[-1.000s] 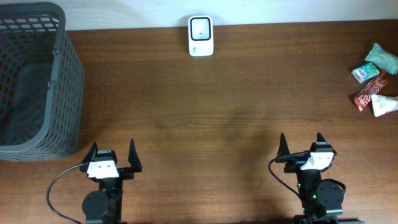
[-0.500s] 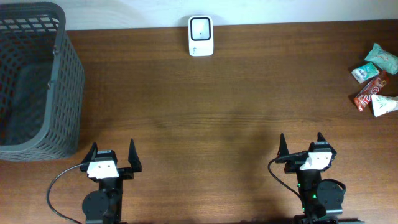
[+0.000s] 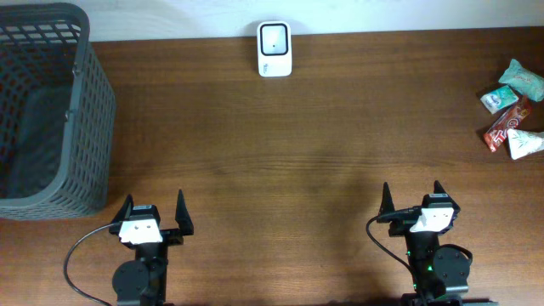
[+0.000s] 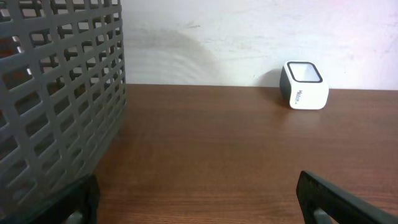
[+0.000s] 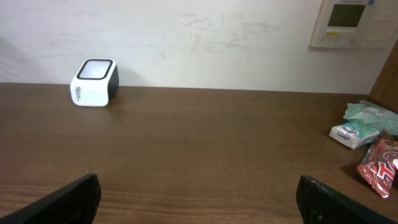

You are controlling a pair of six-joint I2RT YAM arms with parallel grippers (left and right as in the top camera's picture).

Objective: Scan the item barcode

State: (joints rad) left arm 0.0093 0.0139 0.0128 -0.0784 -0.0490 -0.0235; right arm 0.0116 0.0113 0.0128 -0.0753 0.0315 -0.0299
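Nothing has changed since the frame a second back: both arms parked at the near edge of the table (image 3: 280,161), no object shifted.

Left gripper (image 3: 154,200): jaws spread as wide as I've seen them, nothing between them. In its wrist view only the two fingertips (image 4: 336,199) show, at the bottom corners, with bare wood between.

Right gripper (image 3: 411,187): same, fully apart and empty, over bare wood.

Scanner (image 3: 274,49): white box with a dark window on top, at the far edge of the table against the wall (image 5: 186,37), roughly centred. Same spot as before.

Snack packets (image 3: 512,119): small cluster at the far right edge of the table, well apart from both grippers and from the scanner. A teal packet (image 3: 521,79) lies farthest back, a red wrapper (image 3: 504,127) and a white packet (image 3: 525,143) nearer. From here I can't tell where any barcode faces.

Basket (image 3: 85,102): grey mesh, far left of the table, just ahead of the left gripper and to its left. Unmoved.

A control panel (image 5: 351,22) is mounted on the wall above the packets.
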